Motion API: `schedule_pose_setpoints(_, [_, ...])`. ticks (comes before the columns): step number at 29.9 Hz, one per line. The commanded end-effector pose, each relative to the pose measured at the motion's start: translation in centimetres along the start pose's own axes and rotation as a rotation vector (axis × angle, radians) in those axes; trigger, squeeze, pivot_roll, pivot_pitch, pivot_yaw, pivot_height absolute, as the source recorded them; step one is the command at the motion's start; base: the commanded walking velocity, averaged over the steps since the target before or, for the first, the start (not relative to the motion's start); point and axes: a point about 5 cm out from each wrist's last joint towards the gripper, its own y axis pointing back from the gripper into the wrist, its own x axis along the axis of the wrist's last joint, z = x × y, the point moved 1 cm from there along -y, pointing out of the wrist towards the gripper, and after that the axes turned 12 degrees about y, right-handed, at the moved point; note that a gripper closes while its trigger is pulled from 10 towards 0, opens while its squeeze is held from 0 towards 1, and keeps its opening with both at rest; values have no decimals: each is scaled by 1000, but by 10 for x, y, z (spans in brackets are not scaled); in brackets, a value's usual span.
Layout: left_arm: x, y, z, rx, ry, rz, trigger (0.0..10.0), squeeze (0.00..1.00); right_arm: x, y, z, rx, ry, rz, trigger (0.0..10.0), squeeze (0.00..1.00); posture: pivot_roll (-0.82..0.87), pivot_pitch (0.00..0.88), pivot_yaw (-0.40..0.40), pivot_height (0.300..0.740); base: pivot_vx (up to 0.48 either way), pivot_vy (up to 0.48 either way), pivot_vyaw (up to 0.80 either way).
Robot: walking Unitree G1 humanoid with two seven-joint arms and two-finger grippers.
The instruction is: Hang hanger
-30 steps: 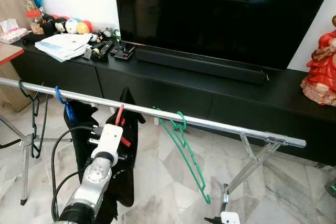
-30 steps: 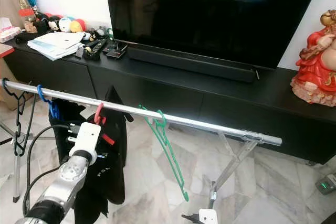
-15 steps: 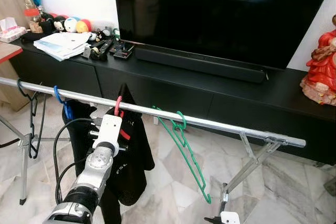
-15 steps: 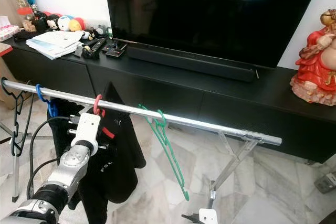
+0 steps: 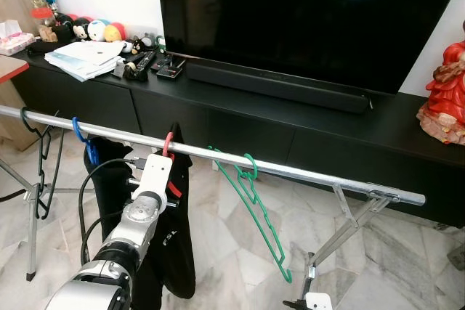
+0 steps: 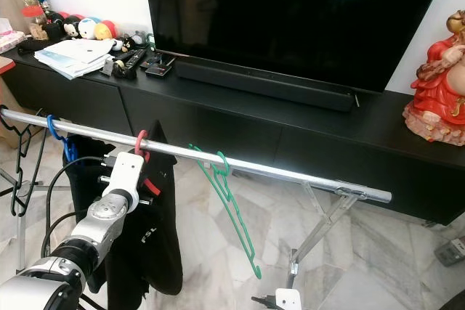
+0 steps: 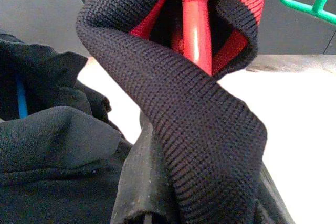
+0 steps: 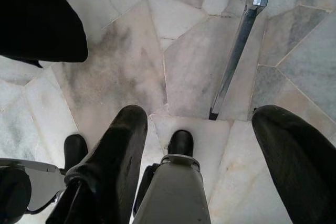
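Since a second ago the black garment (image 5: 176,237) has swung out and settled back to hang straight, and the left arm has drawn a little nearer the rail (image 5: 305,175). The red hanger (image 5: 167,149) that carries the garment has its hook over the rail, between the blue hanger (image 5: 85,143) and the empty green hanger (image 5: 256,205).

The left tool (image 7: 199,192) sits just under the rail at the hanger's neck. In the wrist view black knit cloth wraps over its fingers — it looks pressed onto the collar and hanger, though I cannot tell for sure. The right tool (image 8: 210,145) hangs idle over the marble floor (image 8: 189,61), fingers spread.

The step in hand seems to be the last one: the hook is seated, so the next move calls for letting go and backing the left tool out without snagging the cloth or lifting the hook.

Room is fair — open rail lies on both sides of the red hook, the green hanger is near on the right, and the black TV bench (image 5: 407,125) stands well behind.
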Motion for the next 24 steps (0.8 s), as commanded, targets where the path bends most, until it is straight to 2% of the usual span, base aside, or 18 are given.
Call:
schedule_pose_setpoints(1, [12,-3,-1,5,4,24,10000,0,-2,0,1,1,10,-13,10000,0,-13,57,-31,740,0,0,0])
schedule_pose_setpoints(2, [11,-4,-1,6,9,10,10000,0,-2,0,1,1,10,-13,10000,0,-13,57,-31,740,0,0,0])
schedule_pose_setpoints(3, [2,-4,3,-2,33,-72,10000,0,-2,0,1,3,11,-17,10000,0,-15,67,-32,740,0,0,0])
schedule_pose_setpoints(8, [-12,-3,6,-8,54,-160,10000,0,-3,0,0,6,12,-21,10000,0,-16,67,-32,740,0,0,0])
schedule_pose_setpoints(16, [-16,-2,8,-11,96,-175,10000,0,-3,0,0,8,13,-24,10000,0,-15,65,-31,740,0,0,0])
schedule_pose_setpoints(17, [-16,-1,8,-12,107,-173,10000,31,-3,0,0,8,13,-24,10000,0,-15,64,-31,740,0,0,0])
schedule_pose_setpoints(18, [-16,-1,8,-13,123,-167,10000,1000,-3,0,0,8,13,-24,10000,0,-15,64,-31,740,0,0,0])
schedule_pose_setpoints(20, [-15,-1,9,-19,151,-155,10000,1000,-3,0,0,8,13,-24,10000,0,-15,64,-31,740,0,0,0])
schedule_pose_setpoints(24, [-14,-1,10,-23,154,-138,10000,1000,-3,0,0,8,12,-24,10000,0,-15,64,-31,740,0,0,0])
